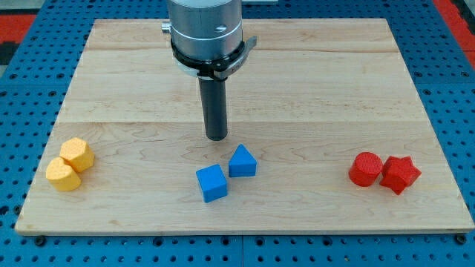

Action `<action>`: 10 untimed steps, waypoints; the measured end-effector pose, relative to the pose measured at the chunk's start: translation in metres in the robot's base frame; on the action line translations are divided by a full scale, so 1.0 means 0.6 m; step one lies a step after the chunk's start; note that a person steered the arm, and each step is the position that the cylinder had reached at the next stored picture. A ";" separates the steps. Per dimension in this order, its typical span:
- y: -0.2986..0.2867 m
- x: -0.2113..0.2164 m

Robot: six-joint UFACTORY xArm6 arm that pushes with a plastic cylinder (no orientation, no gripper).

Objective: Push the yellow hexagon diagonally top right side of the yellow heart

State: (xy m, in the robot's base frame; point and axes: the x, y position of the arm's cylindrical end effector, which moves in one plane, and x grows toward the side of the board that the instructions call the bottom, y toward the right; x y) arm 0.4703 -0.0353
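The yellow hexagon (77,153) sits near the board's left edge, touching the yellow heart (63,175), which lies just below and to its left. My tip (216,136) stands on the board near the middle, far to the right of both yellow blocks and just above the two blue blocks. It touches no block.
A blue cube (212,182) and a blue triangular block (242,161) lie just below my tip. A red cylinder (365,169) and a red star (400,174) sit together at the view's right. The wooden board (312,81) rests on a blue pegboard.
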 end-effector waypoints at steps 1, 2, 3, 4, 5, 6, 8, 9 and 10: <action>0.000 0.000; 0.000 0.002; -0.005 -0.008; -0.128 -0.071; -0.241 -0.072; -0.348 -0.034; -0.440 0.068; -0.405 0.098; -0.310 0.084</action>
State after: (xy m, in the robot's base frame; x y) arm 0.5210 -0.2213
